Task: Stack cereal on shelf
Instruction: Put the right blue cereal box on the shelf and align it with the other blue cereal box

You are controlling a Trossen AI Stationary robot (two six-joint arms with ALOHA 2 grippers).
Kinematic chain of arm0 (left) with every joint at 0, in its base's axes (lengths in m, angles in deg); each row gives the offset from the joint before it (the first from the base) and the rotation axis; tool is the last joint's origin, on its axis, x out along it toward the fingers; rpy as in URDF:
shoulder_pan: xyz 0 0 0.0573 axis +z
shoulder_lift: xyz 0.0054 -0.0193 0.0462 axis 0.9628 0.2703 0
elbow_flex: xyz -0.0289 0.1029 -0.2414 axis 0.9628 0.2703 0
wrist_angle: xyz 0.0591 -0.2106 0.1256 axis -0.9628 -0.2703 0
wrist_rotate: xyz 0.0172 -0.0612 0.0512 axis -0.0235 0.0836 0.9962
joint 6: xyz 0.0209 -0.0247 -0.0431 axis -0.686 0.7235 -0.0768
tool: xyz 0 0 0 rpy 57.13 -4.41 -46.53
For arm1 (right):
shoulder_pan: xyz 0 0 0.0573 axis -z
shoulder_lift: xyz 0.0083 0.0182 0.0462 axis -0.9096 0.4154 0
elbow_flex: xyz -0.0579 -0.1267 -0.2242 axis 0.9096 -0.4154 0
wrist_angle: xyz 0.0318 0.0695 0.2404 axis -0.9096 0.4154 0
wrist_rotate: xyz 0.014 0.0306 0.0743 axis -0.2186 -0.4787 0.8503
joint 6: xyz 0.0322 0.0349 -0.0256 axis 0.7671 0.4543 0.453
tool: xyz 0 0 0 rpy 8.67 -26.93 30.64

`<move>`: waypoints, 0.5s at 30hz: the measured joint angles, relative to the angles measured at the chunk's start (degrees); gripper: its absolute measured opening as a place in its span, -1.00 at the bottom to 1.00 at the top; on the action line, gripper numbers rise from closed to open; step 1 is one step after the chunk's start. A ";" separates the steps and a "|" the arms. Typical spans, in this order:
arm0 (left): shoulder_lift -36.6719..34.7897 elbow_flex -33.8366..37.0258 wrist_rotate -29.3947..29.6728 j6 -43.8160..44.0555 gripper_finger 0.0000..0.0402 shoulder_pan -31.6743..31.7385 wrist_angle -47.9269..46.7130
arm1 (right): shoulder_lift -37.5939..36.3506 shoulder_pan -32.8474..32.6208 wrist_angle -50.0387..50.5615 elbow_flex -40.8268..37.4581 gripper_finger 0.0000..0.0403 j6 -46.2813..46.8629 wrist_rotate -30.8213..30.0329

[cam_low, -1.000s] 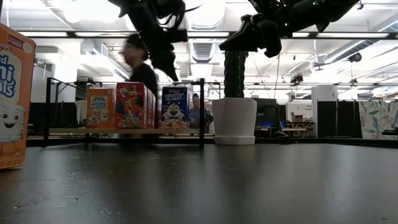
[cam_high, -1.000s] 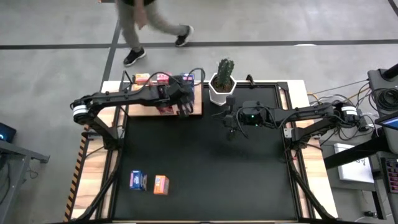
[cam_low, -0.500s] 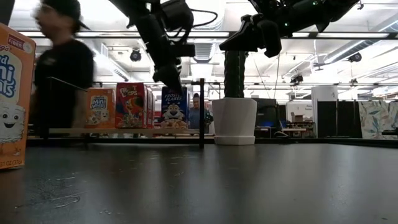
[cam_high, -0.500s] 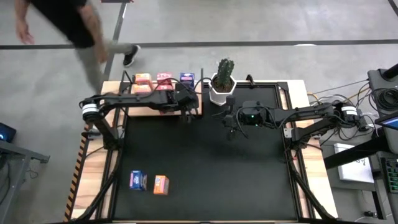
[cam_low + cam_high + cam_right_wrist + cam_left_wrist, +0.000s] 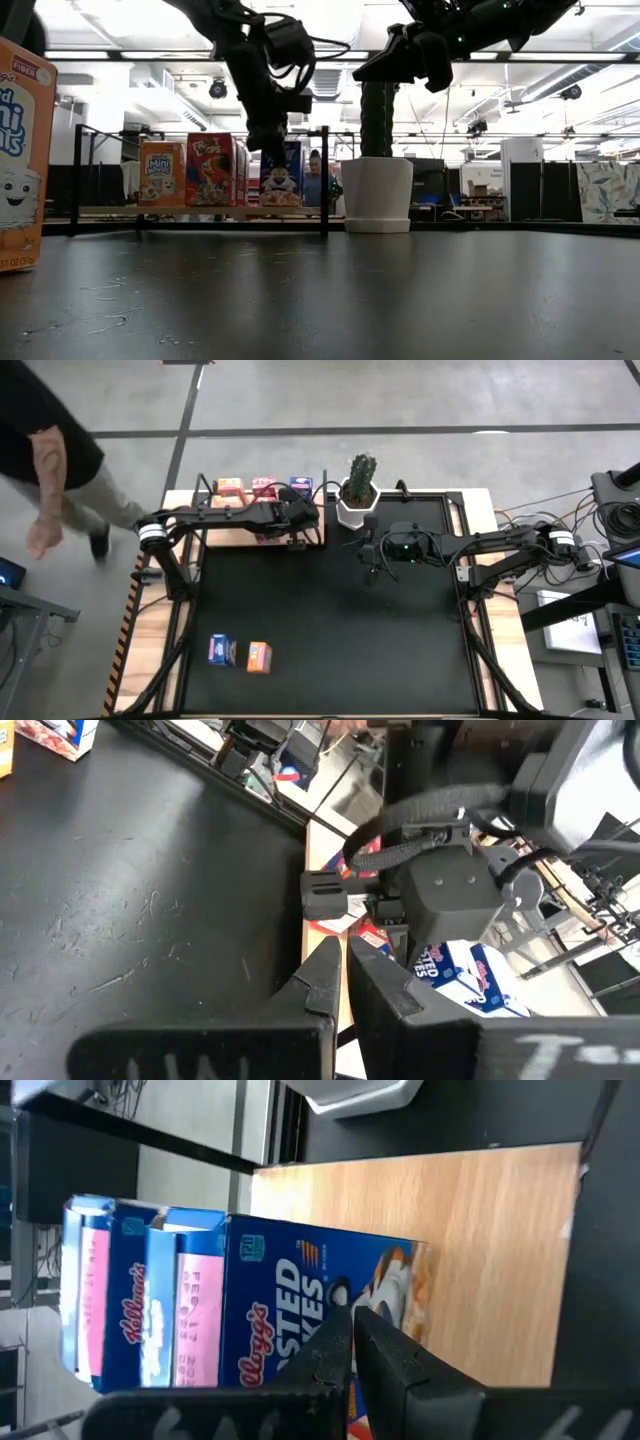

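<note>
Since the earlier frame the left arm has come down at the shelf [image 5: 262, 525] toward the blue box, and the person [image 5: 45, 470] has walked off toward 9 o'clock. Cereal boxes [image 5: 215, 170] stand in a row on the shelf at 12 o'clock; a blue box [image 5: 221, 650] and an orange box [image 5: 259, 657] wait at 7 o'clock. The left gripper [image 5: 297, 540] hangs before the blue shelf box [image 5: 300, 1330], jaws closed, empty. The right gripper [image 5: 368, 565] waits beside the plant pot [image 5: 356, 505], jaws closed. A careless swing could topple the row.

cereal boxes [image 5: 258, 488] in row on shelf [image 5: 225, 532], plant pot [image 5: 356, 505] right of shelf; two boxes [image 5: 240, 654] front-left on mat [image 5: 330, 630].
</note>
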 joint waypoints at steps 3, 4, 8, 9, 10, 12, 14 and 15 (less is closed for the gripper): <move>0.25 0.00 0.00 -0.22 -1.00 0.60 -0.03 | 0.00 0.00 0.00 0.00 -0.95 0.00 -0.01; 0.26 0.00 0.00 -0.24 -1.00 0.72 -0.03 | 0.00 0.00 -0.01 0.00 -0.95 -0.01 0.00; 0.33 0.00 0.00 -0.40 -1.00 0.95 -0.01 | 0.00 0.00 0.00 0.00 -0.95 -0.01 -0.01; 0.33 0.00 0.00 -0.40 -1.00 0.95 0.03 | 0.00 0.00 -0.02 0.00 -0.95 -0.01 -0.01; 0.33 0.00 0.00 -0.40 -1.00 0.95 0.08 | 0.00 0.00 -0.02 0.00 -0.95 -0.01 -0.01; 0.33 0.00 0.00 -0.40 -1.00 0.95 0.10 | 0.00 0.00 0.00 0.00 -0.95 -0.01 0.00; 0.33 0.00 0.00 -0.40 -1.00 0.95 0.17 | 0.00 0.00 -0.01 0.00 -0.95 -0.01 0.00; 0.32 0.00 0.00 -0.41 -1.00 0.94 0.21 | 0.00 0.00 -0.01 0.00 -0.95 -0.01 -0.01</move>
